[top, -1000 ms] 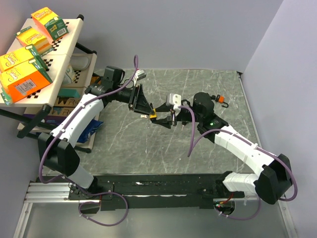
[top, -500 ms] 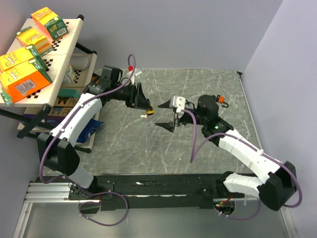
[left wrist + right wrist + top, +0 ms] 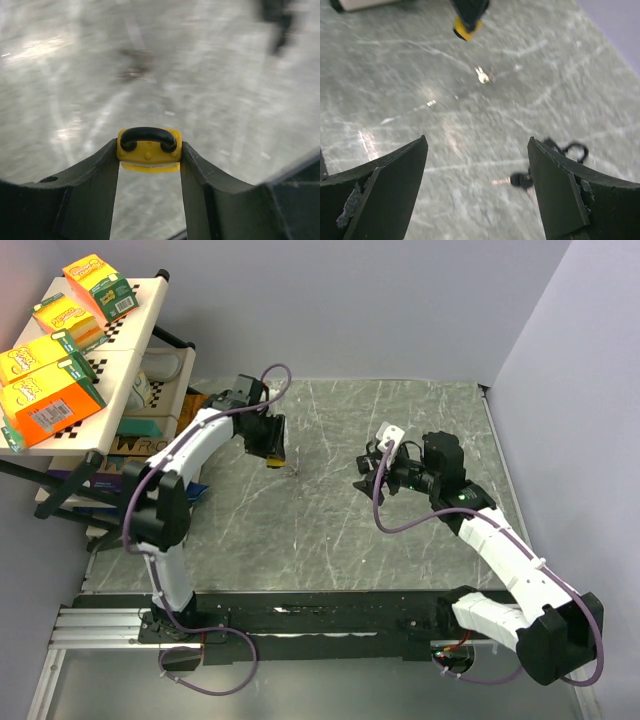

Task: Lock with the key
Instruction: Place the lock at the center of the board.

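Observation:
My left gripper (image 3: 272,448) is shut on a yellow padlock (image 3: 149,150) with a black shackle. It holds the padlock well above the table near the middle, where it also shows in the top view (image 3: 272,462) and the right wrist view (image 3: 465,27). My right gripper (image 3: 366,472) is open and empty, and shows wide apart in its wrist view (image 3: 476,147). A black-headed key (image 3: 519,180) on a black ring (image 3: 570,149) lies on the table just below the right finger (image 3: 555,190). A small silver piece (image 3: 481,75), perhaps a second key, lies between padlock and gripper.
A shelf rack (image 3: 120,350) with yellow and orange boxes (image 3: 48,400) stands at the far left, beside the left arm. A blue bag (image 3: 185,502) lies under it. The grey marbled table (image 3: 330,530) ends at walls at the back and right.
The two grippers have drawn apart. My left gripper pulled back left with the padlock. My right gripper moved right and opened. The small silver piece now lies on the table.

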Robot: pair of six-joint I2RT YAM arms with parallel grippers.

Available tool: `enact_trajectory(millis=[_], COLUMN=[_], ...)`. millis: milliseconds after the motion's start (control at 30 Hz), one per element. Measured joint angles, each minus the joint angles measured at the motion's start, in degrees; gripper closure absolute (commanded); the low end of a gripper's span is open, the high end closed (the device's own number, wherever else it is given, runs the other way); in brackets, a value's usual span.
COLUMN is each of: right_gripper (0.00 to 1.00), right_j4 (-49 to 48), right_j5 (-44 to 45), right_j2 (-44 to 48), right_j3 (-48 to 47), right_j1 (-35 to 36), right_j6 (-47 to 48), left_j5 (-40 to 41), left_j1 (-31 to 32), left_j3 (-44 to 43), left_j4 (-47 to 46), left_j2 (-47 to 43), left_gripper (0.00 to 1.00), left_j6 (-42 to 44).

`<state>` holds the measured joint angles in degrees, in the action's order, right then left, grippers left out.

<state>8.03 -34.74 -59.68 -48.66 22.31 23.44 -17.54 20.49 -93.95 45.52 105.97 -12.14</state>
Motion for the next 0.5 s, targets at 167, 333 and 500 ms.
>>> enact_trajectory(millis=[167,333,500], right_gripper=[0.11,0.11,0.11], right_j4=[2.36,3.54,3.67], right_j5=[1.57,1.90,1.97], right_j2=[0.00,-0.57,-2.36], right_j3=[0.00,0.00,-0.02], right_j1=[-1.95,-2.62,-3.41], right_j6=[0.57,1.33,1.29], left_j5=[8.39,12.09,13.31], left_j1=[-0.04,-0.28,-0.96], left_j3=[-5.11,-8.17,-8.31], left_j4=[3.34,4.52,5.31], left_j2=[9.35,16.72,19.56], left_gripper=[0.99,0.99,0.99], left_j6=[0.48,0.26,-0.35])
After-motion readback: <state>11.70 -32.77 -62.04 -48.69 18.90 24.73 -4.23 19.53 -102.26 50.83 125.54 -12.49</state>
